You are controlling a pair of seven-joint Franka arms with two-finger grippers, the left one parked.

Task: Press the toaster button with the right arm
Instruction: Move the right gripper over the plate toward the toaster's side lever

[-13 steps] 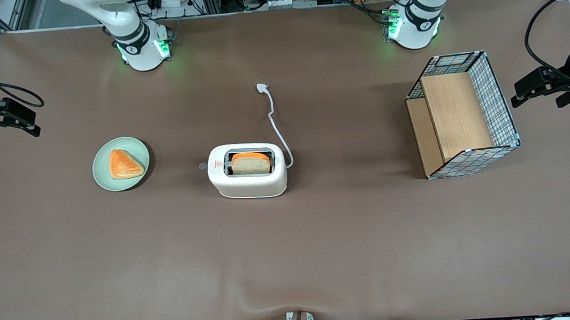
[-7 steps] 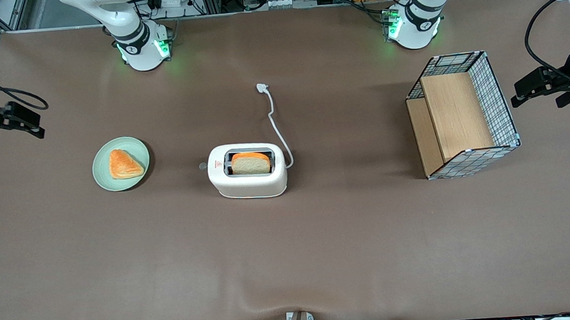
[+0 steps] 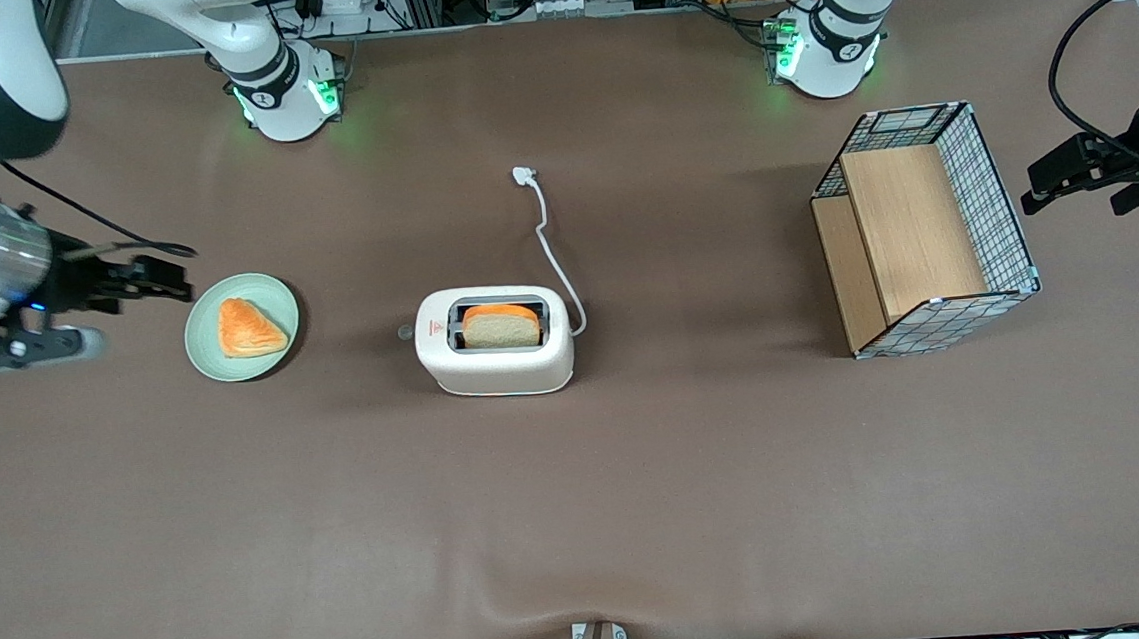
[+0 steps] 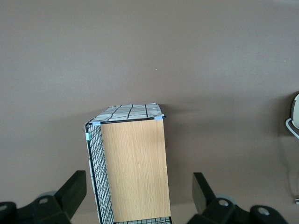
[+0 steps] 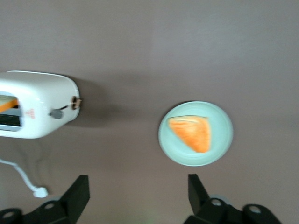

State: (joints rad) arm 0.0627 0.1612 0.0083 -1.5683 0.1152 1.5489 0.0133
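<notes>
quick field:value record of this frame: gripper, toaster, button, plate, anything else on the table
gripper: gripper open, in the air at the working arm's end of the table, beside the plate, apart from the toaster
toaster: toaster upright mid-table, a bread slice in its slot, white cord trailing away from the front camera
button: button on the narrow end face toward the plate, untouched
plate: green plate holding a triangular pastry, between gripper and toaster
other: wire basket with wooden panels, toward the parked arm's end

Front view: we look steeply down over the whole table (image 3: 583,519).
Right wrist view: straight down — shares toaster (image 3: 494,341) with front view.
</notes>
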